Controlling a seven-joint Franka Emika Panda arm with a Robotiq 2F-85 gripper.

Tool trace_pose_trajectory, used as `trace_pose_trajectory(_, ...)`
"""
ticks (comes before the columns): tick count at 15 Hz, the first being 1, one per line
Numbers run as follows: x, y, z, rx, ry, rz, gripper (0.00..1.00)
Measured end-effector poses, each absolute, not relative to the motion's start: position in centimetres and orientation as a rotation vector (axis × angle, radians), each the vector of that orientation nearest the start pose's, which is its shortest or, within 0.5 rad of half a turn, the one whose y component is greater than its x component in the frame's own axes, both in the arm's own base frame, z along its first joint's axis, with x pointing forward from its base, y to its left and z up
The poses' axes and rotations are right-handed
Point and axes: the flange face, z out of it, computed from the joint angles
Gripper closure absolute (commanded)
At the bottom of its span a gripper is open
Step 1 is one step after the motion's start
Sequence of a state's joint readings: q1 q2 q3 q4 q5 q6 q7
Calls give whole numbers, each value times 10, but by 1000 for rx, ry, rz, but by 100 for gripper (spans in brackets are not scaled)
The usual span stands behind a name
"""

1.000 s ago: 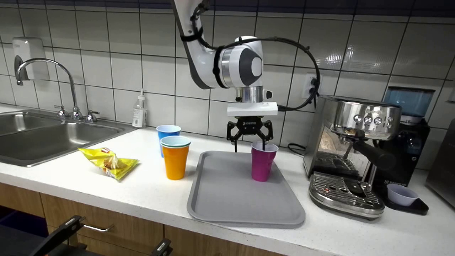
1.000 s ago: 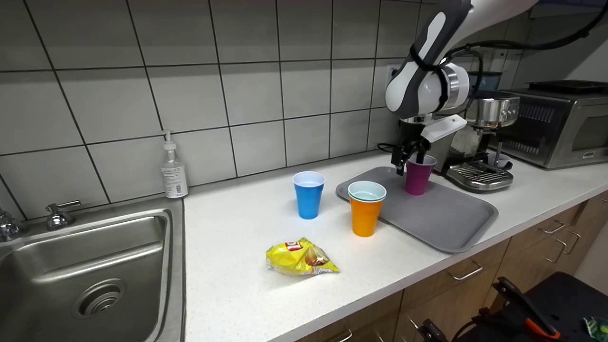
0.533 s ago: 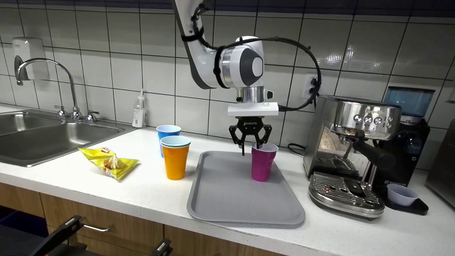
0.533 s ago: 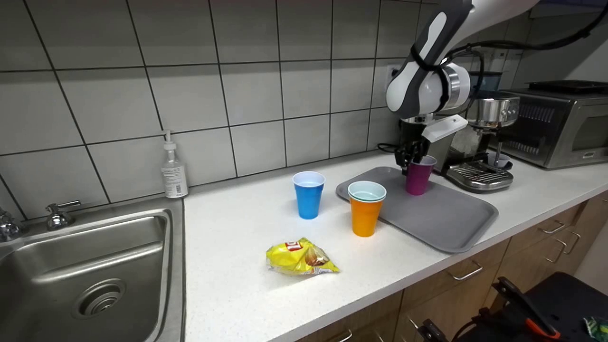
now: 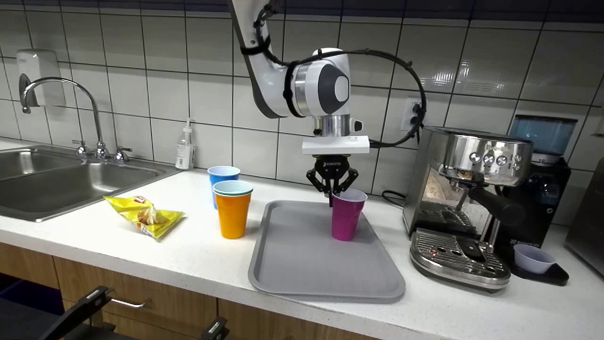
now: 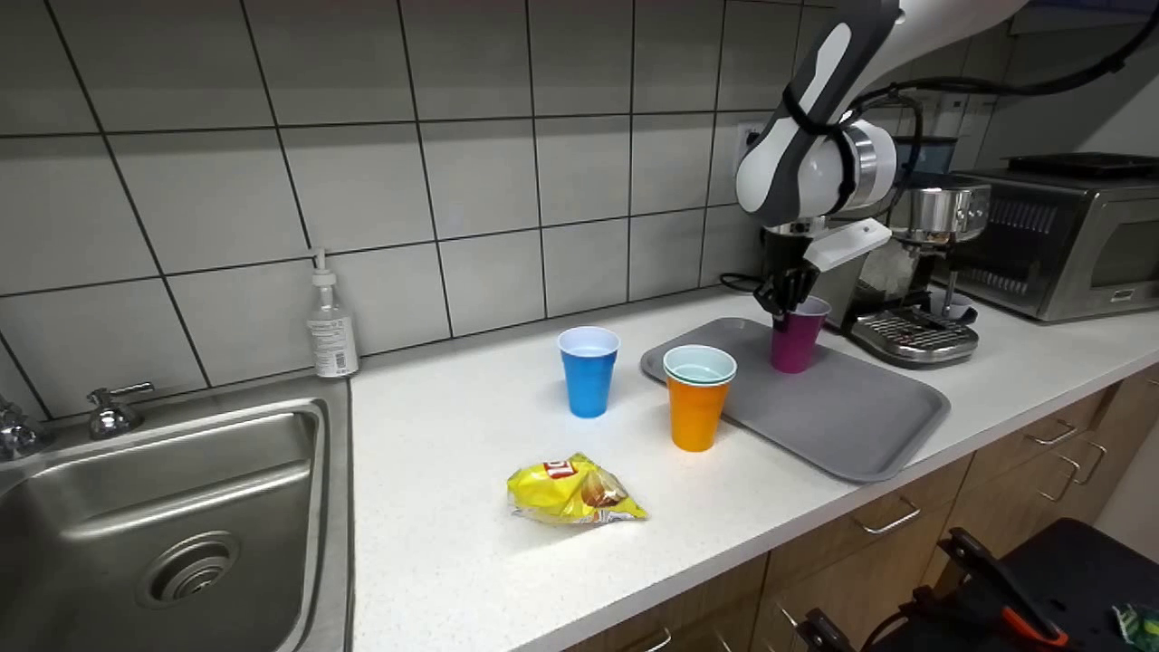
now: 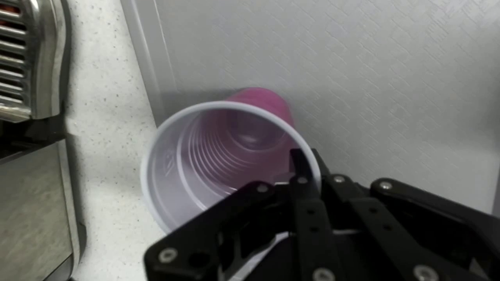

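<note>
One magenta cup, rim pinched in gripper, gray tray and white bench beneath, tiled wall behind.

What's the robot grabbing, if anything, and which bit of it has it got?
The gripper is pinching the purple cup by one side of its rim, with one finger inside the cup and the other outside.

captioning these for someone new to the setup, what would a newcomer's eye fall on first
Probably the magenta cup on the gray tray, its wall pinched in the black claw. After that, the orange cup on the white counter beside the tray, and the bright yellow packet lying between that cup and the sink.
</note>
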State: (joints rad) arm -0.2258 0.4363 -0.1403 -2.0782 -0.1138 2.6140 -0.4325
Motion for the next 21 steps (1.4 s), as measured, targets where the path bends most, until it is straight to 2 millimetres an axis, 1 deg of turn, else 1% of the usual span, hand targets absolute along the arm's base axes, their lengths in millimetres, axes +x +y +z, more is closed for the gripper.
trace_pose_trajectory(4, 561, -212, 228, -3280, -292, -81, 99)
trace_pose_trajectory(6, 563, -212, 233, -3283, -299, -95, 99)
trace_pose_trajectory(10, 566, -212, 257, -3293, -364, -150, 99)
trace_pose_trajectory(13, 563, -206, 275, -3289, -435, -195, 99)
trace_pose_trajectory(21, 539, -178, 311, -3250, -653, -318, 99)
